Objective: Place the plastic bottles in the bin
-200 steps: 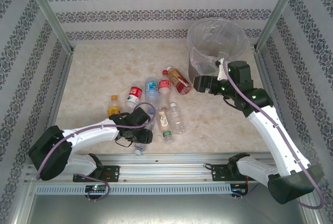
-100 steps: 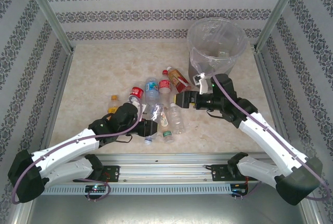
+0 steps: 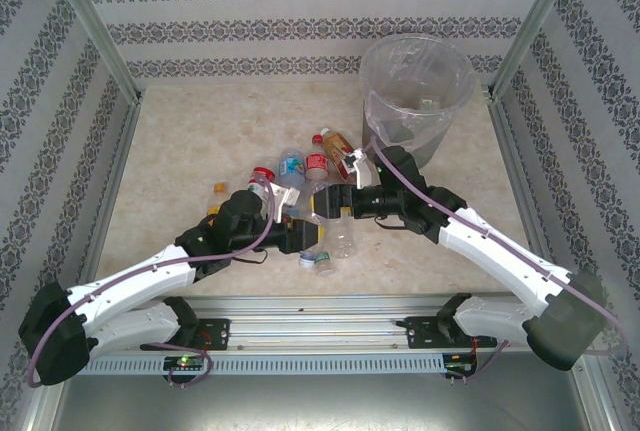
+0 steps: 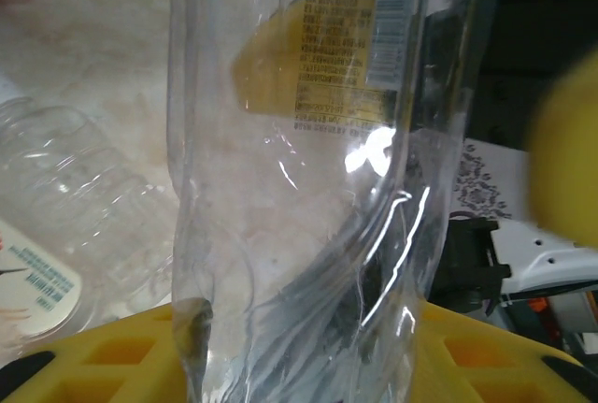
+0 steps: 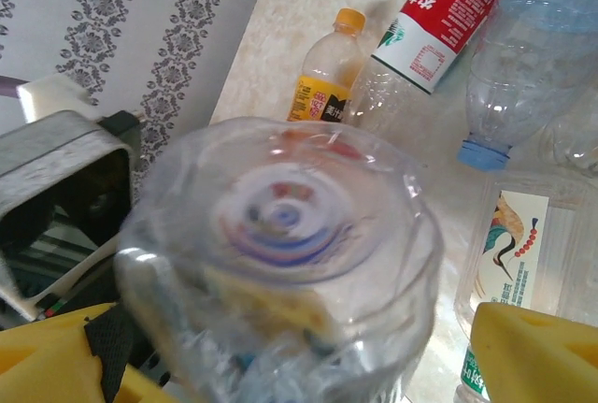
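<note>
Left arm pose: the left arm (image 3: pixel 150 276) was raised and stretched from its base toward the middle of the surface (image 3: pixel 180 141), with its wrist at the near side of the bottle pile.
Left jaws: closed part-way across the body of a clear bottle (image 4: pixel 299 188), with yellow pads on either side of it at the bottom of the left wrist view.
Right arm pose: the right arm (image 3: pixel 500 246) reached leftward, forearm raised, and its wrist faced the left wrist over the pile.
Right jaws: stood wide, one pad on each side of the held bottle's base. A gap showed at the pad on the right of the right wrist view, so there was no grip.
Change over the last second: the right arm had swung from the foot of the bin (image 3: pixel 380 116) across to the pile. The left arm had unfolded forward from the near edge.
Held bottle: clear and creased, with a printed label and the right gripper's yellow pad showing through its far end. It sat between the two wrists.
Other bottles: lying clustered mid-surface were a red-label bottle (image 5: pixel 439 20), an orange-capped bottle (image 5: pixel 327 71), a blue-capped bottle (image 5: pixel 533 66) and a white-label bottle (image 5: pixel 509 244).
Bin: upright at the far right of the surface, translucent, with a liner over its rim, beyond the right wrist and apart from the held bottle.
</note>
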You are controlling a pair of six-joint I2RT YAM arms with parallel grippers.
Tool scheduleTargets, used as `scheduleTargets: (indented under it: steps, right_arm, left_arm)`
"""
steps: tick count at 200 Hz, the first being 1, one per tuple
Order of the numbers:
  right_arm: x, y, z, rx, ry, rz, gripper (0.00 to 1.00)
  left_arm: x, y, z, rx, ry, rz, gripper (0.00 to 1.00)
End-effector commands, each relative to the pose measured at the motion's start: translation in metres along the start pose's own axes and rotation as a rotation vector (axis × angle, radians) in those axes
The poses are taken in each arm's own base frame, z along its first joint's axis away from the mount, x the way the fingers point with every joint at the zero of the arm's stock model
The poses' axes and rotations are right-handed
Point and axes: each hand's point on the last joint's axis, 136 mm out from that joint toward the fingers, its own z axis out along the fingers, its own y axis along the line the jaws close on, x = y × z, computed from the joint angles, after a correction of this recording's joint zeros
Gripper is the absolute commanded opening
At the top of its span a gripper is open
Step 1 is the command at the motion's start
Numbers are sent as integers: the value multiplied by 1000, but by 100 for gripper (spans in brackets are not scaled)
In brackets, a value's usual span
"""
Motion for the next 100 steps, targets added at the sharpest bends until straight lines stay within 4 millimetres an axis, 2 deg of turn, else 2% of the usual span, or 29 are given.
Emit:
scheduleTargets:
  steps: [1,41,66,78,100]
  right_arm:
    - [-18,16,0,-30,-57,-35,88]
    - [-23,18,0,-35,-66,-40,62]
    - [-29,20,-8,-25,-92,-54,56]
    - [-36,18,-17,-7,-119,-59,55]
    - [-59,11,-45,47,-201,-75,54]
  left_arm:
    - [-16,-28,0,114,-47,22,50]
    - [-18,-34,2,142,-53,32,56]
    - [-19,-31,1,126,-61,30,80]
    - [-19,-29,-3,110,-72,32,99]
    - [-21,-29,-13,80,-90,42,100]
